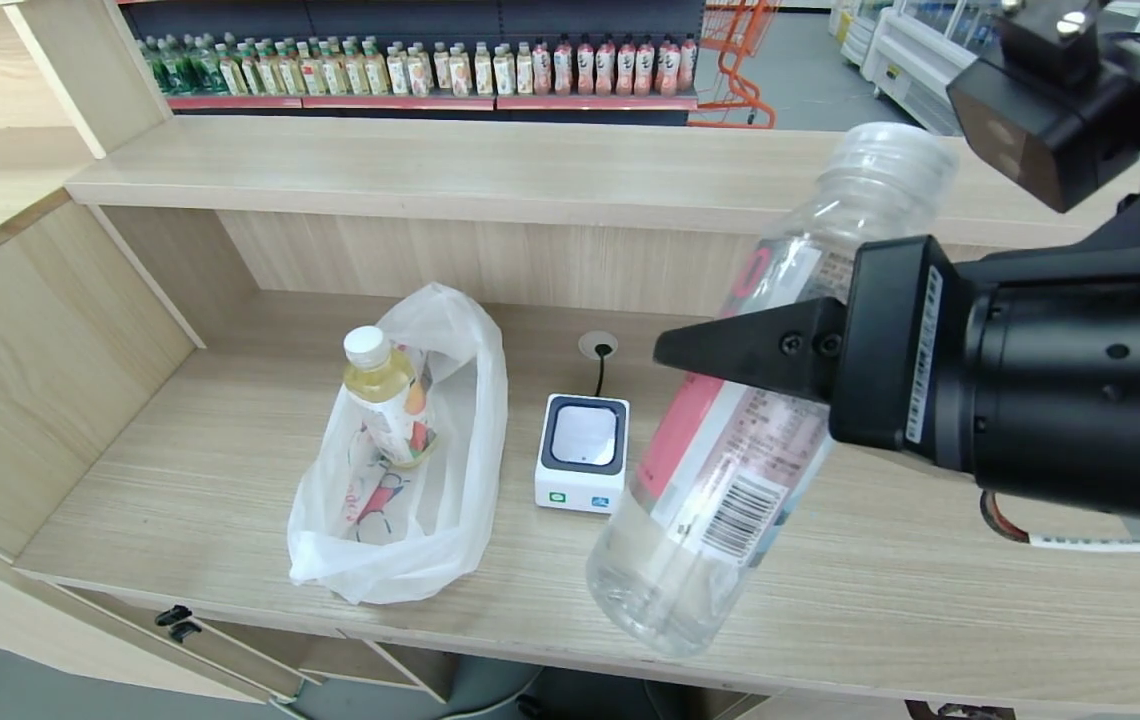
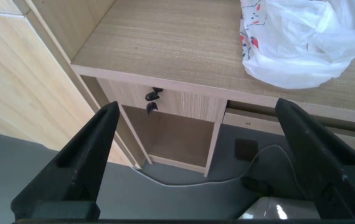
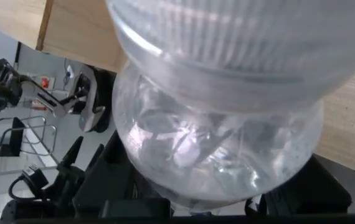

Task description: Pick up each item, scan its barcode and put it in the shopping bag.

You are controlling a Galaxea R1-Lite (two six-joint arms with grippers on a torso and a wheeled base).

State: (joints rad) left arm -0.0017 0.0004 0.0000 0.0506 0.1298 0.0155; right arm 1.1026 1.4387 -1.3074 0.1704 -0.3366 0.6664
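Water bottle (image 1: 690, 560) hangs in the air over the near right part of the pale wood counter (image 1: 930, 570). The right gripper (image 1: 730, 362) has it clamped around the middle, black fingers closed on the label. Its long axis is tilted, neck up toward one o'clock and base down toward seven. The barcode (image 1: 736, 515) sits low on the label and, as far as I can judge from here, faces upward rather than down at the scanner (image 1: 582, 450). That white cube stands on the counter at about ten o'clock from the barcode, window up, so the next move likely means rolling the bottle and carrying it a little that way. At the scanner's nine o'clock lies the open white shopping bag (image 1: 485, 430), with a tea bottle (image 1: 385, 400) inside. The left gripper (image 2: 197, 109) sits low off the counter's front edge, jaws wide apart and holding nothing, so the right arm is plainly nearer. Shelves of bottled drinks (image 1: 430, 68) line the shop at twelve o'clock.
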